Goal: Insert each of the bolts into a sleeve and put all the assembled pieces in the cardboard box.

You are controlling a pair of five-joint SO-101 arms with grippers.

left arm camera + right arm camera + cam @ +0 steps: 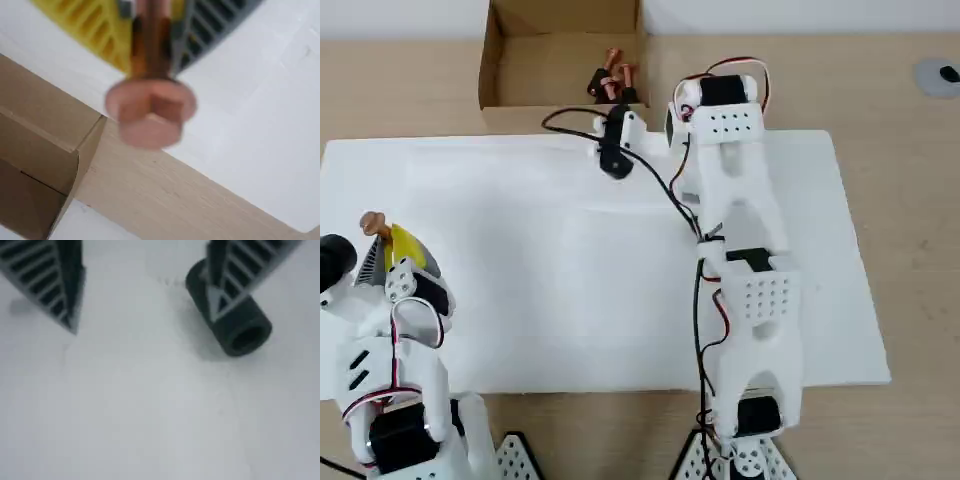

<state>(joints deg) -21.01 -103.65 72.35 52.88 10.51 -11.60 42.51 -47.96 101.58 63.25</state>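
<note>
My left gripper (150,67) is closed on a bolt (150,107), pinched by its shank with the head sticking out. It sits well away from the cardboard box (492,70), toward the near left.

My right gripper (144,320) is just in front of the box's front wall, with its fingers spread wide and nothing held. A black sleeve (235,327) lies on its side on the white sheet (520,270), close by one finger. I cannot tell whether they touch.

A few assembled pieces (610,80) already lie in the box's right corner. I judge the job to be near its end: this sleeve still has to be picked up, joined with the bolt and dropped in the box.
</note>
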